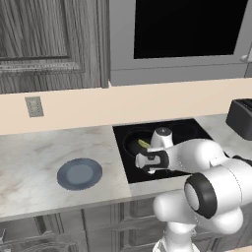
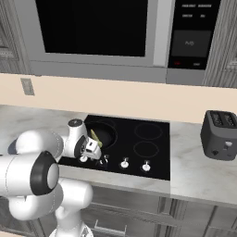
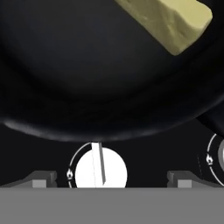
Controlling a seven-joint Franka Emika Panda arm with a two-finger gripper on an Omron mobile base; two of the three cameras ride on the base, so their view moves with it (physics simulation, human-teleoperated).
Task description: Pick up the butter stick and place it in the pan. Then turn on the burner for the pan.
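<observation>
The claw (image 3: 109,177) is seen spread and empty, its tips at either side of the white knob (image 3: 101,170) at the cooktop's near edge, with nothing gripped. Just beyond, the butter stick (image 3: 168,19) is found lying inside the pan (image 3: 87,78), so placing is judged done and only the burner is left. Further off, a blue-grey plate (image 1: 79,173) lies left and a toaster (image 2: 219,134) right on the surface (image 1: 29,162), neither obstructing
</observation>
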